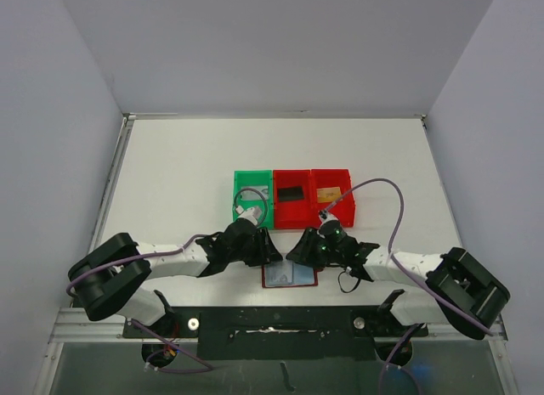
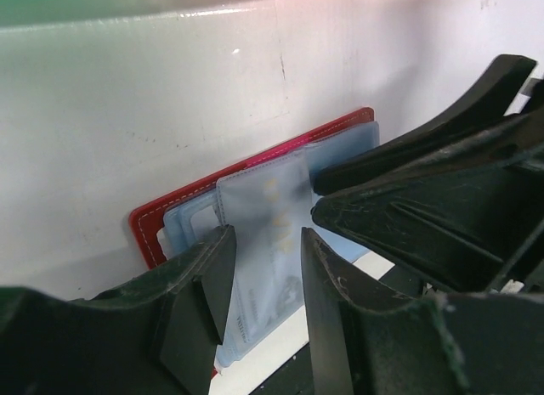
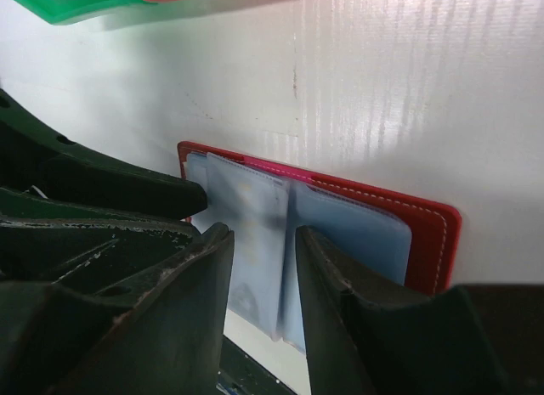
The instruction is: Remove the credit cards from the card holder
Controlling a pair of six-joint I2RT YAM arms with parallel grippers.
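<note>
The card holder [image 1: 290, 277] lies open on the table near the front edge, dark red with pale blue-grey pockets. My left gripper [image 1: 269, 257] and my right gripper [image 1: 299, 256] are close together near the middle of its top edge, both low over it. In the left wrist view the holder [image 2: 146, 228] lies flat and my open gripper [image 2: 268, 239] straddles a translucent middle pocket [image 2: 265, 210], through which a card shows faintly. In the right wrist view my open gripper [image 3: 263, 239] straddles the same pocket [image 3: 251, 221] of the holder [image 3: 433, 229]. Neither gripper holds anything.
Three bins stand in a row behind the holder: a green bin [image 1: 239, 210] with a silver-grey card [image 1: 252, 194], a red bin [image 1: 292, 215] with a black card [image 1: 291, 193], and a red bin [image 1: 342, 212] with a gold-orange card [image 1: 328, 194]. The two grippers are very close together.
</note>
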